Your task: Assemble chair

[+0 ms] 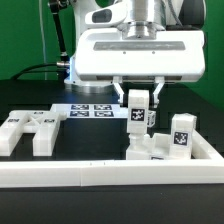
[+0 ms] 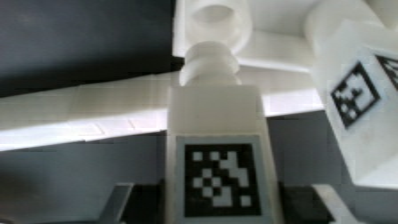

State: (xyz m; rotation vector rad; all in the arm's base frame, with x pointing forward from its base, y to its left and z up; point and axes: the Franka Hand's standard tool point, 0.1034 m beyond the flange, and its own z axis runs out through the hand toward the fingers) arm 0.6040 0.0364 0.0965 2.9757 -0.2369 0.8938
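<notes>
The robot's large white claw (image 1: 140, 103) points down at a slant. It is closed on a white plastic bar with a black-and-white square tag (image 1: 138, 116), holding it upright. In the wrist view, the dark fingers (image 2: 125, 205) press both sides of the bar (image 2: 222, 150), and its tagged face fills the gap between them. The bar's far end narrows to a rounded peg (image 2: 210, 55). This peg points at a round hole (image 2: 215, 14) in a white part beneath it. Whether the peg has entered the hole cannot be told.

Directly below the claw sits a low cluster of white blocky plastic parts (image 1: 150, 150), with the bar's lower end just above or on it. Just beside that cluster, to the exterior view's right of the claw, stands a white cube-like block with a square tag (image 1: 182, 135).

Behind the claw and slightly to the exterior view's left, the thin flat white marker board (image 1: 92, 110) lies on the black desk (image 1: 95, 135). Well apart from the claw, to the exterior view's left, a white plastic slab with stubby prongs (image 1: 35, 128) rests on the desk. A long white L-shaped border rail (image 1: 100, 176) runs along the front, in front of the claw, and turns back on the exterior view's right.
</notes>
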